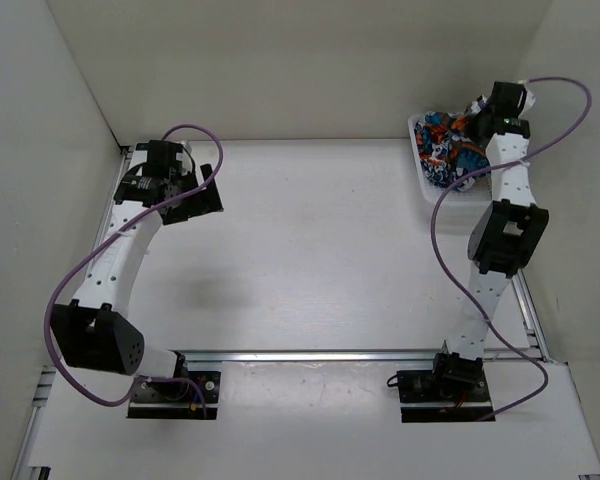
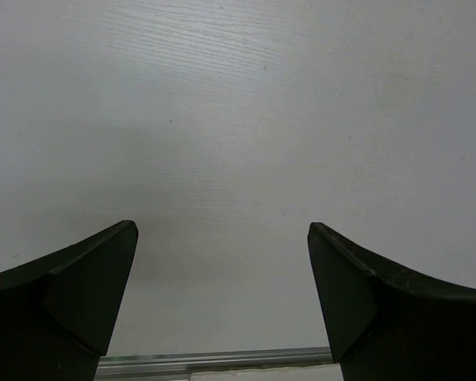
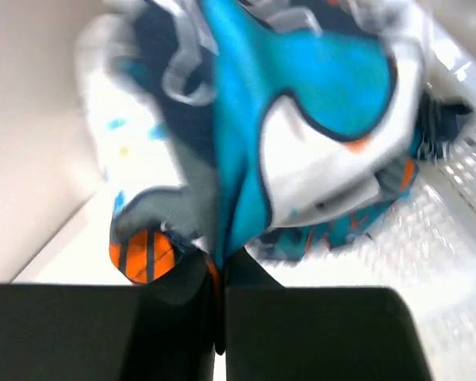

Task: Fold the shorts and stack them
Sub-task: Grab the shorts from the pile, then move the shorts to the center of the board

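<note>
Two arms rise from their bases at the near edge of the white counter (image 1: pixel 310 250), each trailing a purple cable (image 1: pixel 435 230). The left arm folds back on itself: its elbow sits low beside its base, the forearm climbs toward the far-left corner, and the wrist turns inward so that the left end effector (image 1: pixel 202 196) hangs above the bare counter. In the left wrist view the left end effector (image 2: pixel 222 228) is spread wide, with its two dark fingers (image 2: pixel 79 294) well apart and nothing between them but the counter surface. The right arm stretches almost straight along the right side, reaching to the far-right corner, where its wrist bends over a white plastic basket (image 1: pixel 458 200). The shorts (image 1: pixel 442 145) lie bunched in that basket, a crumpled heap of orange, teal, navy and white. In the right wrist view the right end effector (image 3: pixel 218 266) has its fingers pressed together on a fold of the shorts (image 3: pixel 317 103), with teal and white fabric running up from the pinch and an orange-striped patch just to its left. That view is blurred, and the basket's mesh wall (image 3: pixel 452 206) shows at the right. How far the cloth is lifted off the basket floor cannot be told.
</note>
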You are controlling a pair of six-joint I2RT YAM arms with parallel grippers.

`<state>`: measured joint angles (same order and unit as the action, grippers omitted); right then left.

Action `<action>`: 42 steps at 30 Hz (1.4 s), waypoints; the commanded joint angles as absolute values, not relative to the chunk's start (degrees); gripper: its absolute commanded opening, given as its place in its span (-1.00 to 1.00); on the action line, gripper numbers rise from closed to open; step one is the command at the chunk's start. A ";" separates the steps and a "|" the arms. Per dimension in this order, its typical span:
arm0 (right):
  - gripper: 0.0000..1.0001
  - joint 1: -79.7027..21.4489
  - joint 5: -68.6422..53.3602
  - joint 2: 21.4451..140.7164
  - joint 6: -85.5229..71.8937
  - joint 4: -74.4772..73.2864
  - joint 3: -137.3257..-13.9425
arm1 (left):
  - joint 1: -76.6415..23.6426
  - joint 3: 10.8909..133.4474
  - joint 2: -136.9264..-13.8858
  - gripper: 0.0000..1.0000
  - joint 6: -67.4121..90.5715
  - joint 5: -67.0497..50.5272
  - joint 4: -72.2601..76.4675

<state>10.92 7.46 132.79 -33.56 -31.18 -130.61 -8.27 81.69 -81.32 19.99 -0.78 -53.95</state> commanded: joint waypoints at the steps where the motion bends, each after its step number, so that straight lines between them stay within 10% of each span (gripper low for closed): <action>1: -0.99 6.00 6.42 112.44 -27.53 -26.20 -128.42 | -8.44 85.16 -76.74 1.00 20.04 -0.70 -56.42; 10: -0.99 -11.14 2.81 93.17 -16.53 -34.96 -134.12 | -8.44 84.64 -67.50 1.00 23.55 2.72 -61.61; 19: -0.94 -31.45 2.47 84.29 -25.57 -34.45 -110.24 | -7.91 86.75 -62.58 1.00 25.14 5.10 -63.11; 21: -0.69 -37.33 0.02 87.00 -26.54 -34.45 -105.39 | -7.39 86.14 -62.58 1.00 25.84 4.40 -63.11; 23: 0.26 -43.38 -1.07 92.27 -23.83 -39.61 -109.30 | -7.38 86.13 -62.58 1.00 26.54 2.91 -63.11; 26: 0.65 -48.42 20.10 95.80 -21.36 -54.47 -114.25 | -6.86 86.13 -63.19 1.00 26.54 1.06 -63.11; 42: 0.79 -20.13 8.80 65.30 -30.59 -53.61 -69.27 | -16.61 74.27 -76.71 1.00 28.47 -11.68 -48.79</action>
